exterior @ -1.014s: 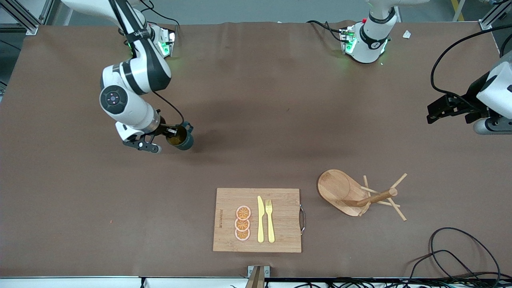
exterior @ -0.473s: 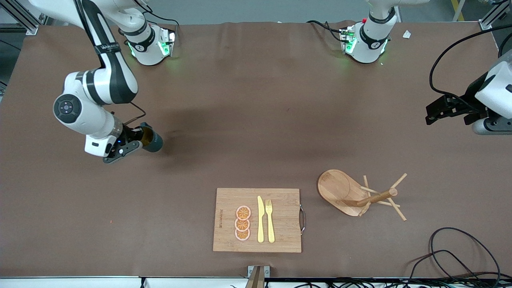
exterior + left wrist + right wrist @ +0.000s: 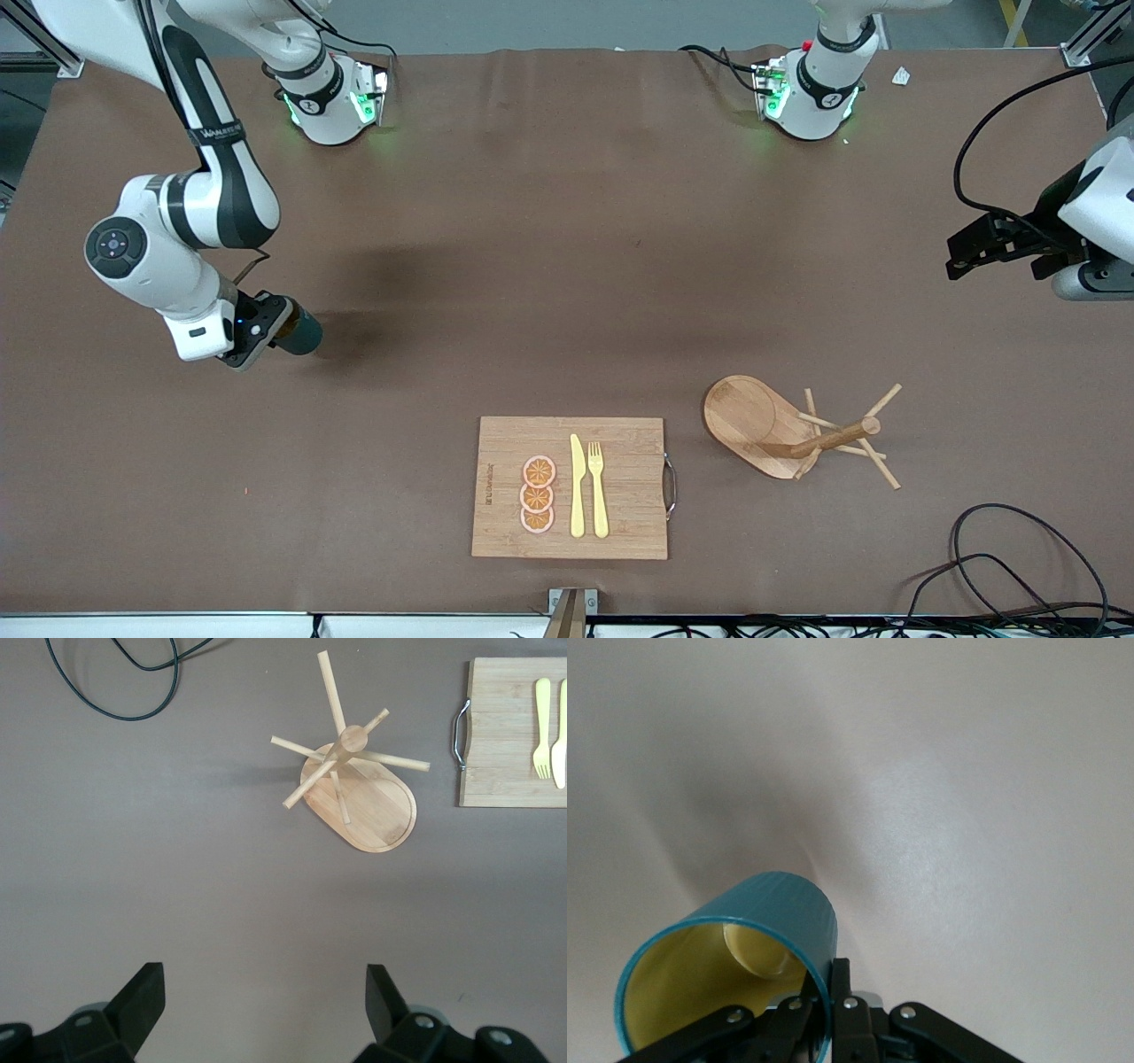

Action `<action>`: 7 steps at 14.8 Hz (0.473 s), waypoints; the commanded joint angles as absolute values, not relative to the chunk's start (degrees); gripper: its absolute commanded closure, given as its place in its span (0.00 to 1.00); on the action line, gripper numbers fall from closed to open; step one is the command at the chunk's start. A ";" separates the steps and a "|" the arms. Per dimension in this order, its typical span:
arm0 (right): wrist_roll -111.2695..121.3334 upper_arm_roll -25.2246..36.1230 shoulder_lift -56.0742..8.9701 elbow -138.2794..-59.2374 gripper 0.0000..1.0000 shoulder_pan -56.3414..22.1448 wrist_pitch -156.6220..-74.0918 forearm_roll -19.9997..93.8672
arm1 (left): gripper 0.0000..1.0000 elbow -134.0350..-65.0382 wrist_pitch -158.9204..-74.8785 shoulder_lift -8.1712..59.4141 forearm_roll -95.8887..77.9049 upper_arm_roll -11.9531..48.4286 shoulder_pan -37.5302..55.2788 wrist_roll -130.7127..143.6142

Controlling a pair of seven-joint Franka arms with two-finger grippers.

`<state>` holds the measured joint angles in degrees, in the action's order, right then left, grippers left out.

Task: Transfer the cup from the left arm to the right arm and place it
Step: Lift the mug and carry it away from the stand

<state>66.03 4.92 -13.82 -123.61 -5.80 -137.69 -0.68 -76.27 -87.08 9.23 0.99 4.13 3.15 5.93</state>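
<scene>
The cup [image 3: 303, 335] is a dark teal mug, and my right gripper [image 3: 280, 328] is shut on its rim. It hangs tilted on its side over bare tablecloth toward the right arm's end of the table. The right wrist view shows the cup [image 3: 784, 908] with its yellowish inside toward the camera and one finger of the right gripper [image 3: 831, 985] on each side of the wall. The handle is hidden. My left gripper [image 3: 967, 245] waits open and empty at the left arm's end of the table. In the left wrist view the left gripper [image 3: 264, 997] has only tablecloth between its fingers.
A wooden cutting board [image 3: 631, 496] with a yellow knife [image 3: 577, 487], a fork [image 3: 598, 487] and orange slices [image 3: 538, 494] lies near the front edge. Beside it stands a wooden mug tree [image 3: 749, 415]. Black cables [image 3: 1019, 558] coil at the corner nearest the camera.
The right arm has swung the cup toward the right arm's end of the table, turning it so its mouth is hidden in the front view. The left arm has stayed still.
</scene>
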 commanded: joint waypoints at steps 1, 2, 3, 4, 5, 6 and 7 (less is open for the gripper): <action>77.48 3.87 -14.76 -124.01 1.00 -4.49 -138.51 -1.76 | 0.00 -76.90 -87.71 8.61 -0.09 3.78 3.16 5.36; 82.65 3.87 -15.29 -124.01 1.00 -3.53 -139.12 -1.76 | 0.00 -76.90 -87.71 8.61 -0.09 3.69 3.16 5.27; 86.45 3.87 -15.38 -124.01 1.00 -2.56 -140.00 -1.76 | 0.00 -76.90 -87.80 8.61 -0.09 3.69 3.16 5.27; 89.09 3.87 -15.38 -124.01 1.00 -1.42 -140.18 -1.76 | 0.00 -76.90 -87.72 8.61 -0.09 3.69 3.16 5.45; 91.91 3.87 -15.38 -124.01 1.00 -0.28 -140.27 -1.76 | 0.00 -76.90 -87.80 8.61 -0.09 3.69 3.16 5.45; 94.28 3.87 -15.47 -124.01 1.00 0.43 -140.36 -1.76 | 0.00 -76.90 -87.72 8.61 -0.09 3.69 3.16 5.45; 96.57 3.87 -15.47 -124.10 1.00 1.40 -140.97 -1.76 | 0.00 -76.90 -87.71 8.61 -0.09 3.69 3.16 5.36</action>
